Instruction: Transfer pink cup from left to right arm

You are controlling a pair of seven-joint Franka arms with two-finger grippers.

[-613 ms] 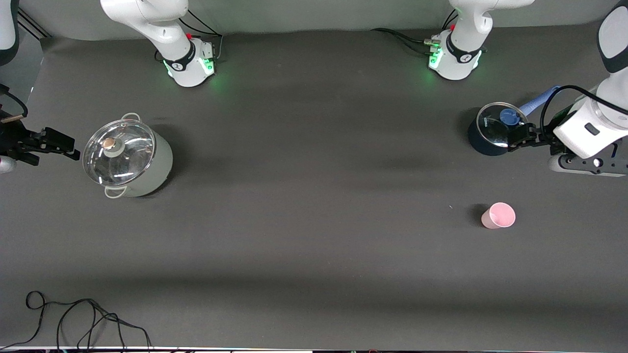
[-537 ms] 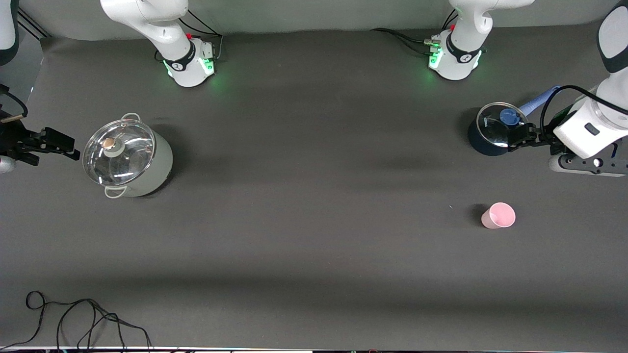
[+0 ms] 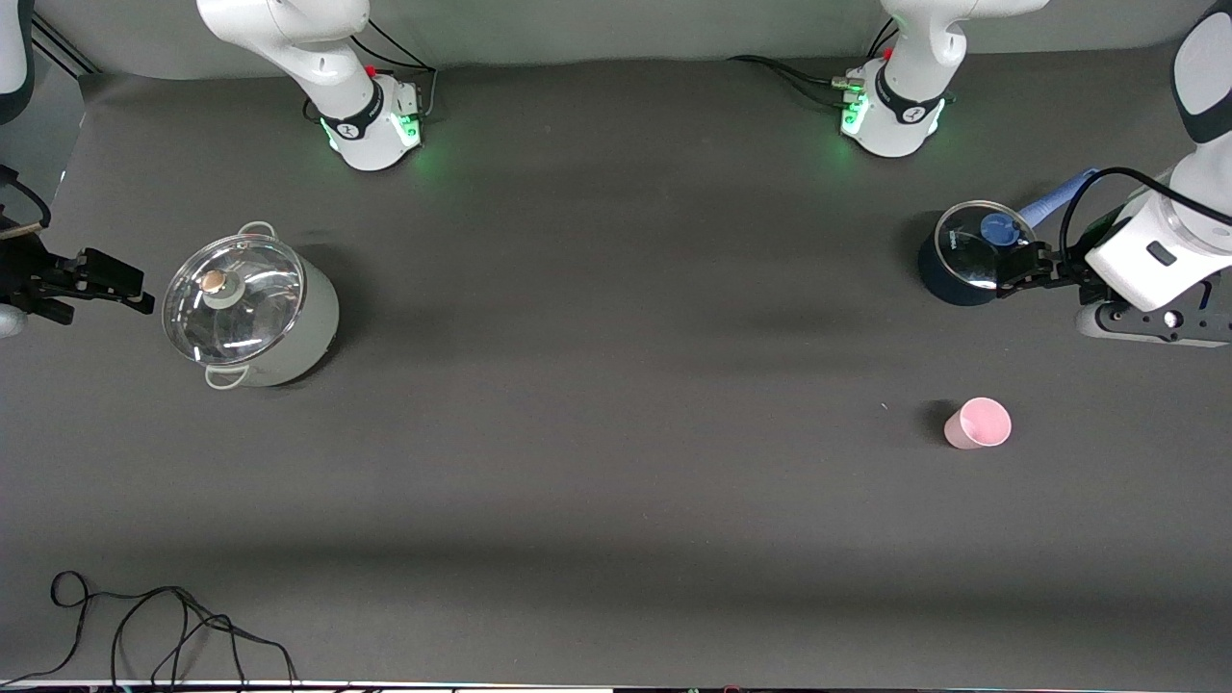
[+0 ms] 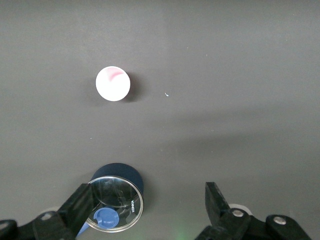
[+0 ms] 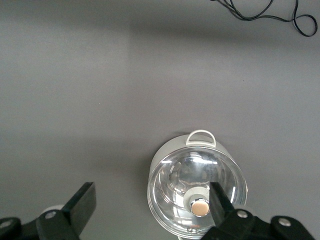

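While the pink cup [image 3: 978, 423] stands upright on the desk [image 3: 616, 462] near the left arm's end, our left hand [image 3: 1022, 271] hovers spread wide over the dark lidded pot [image 3: 962, 255]. Our right hand [image 3: 101, 284] waits wide beside the pale pot [image 3: 250, 308]. An off-centre grasp could tip this light cup.

Two glossy white robot arms rise from round bases [image 3: 371, 130] ringed in black and glowing green. Black cables trail from each base; each hand [image 3: 1032, 268] has black fingers.
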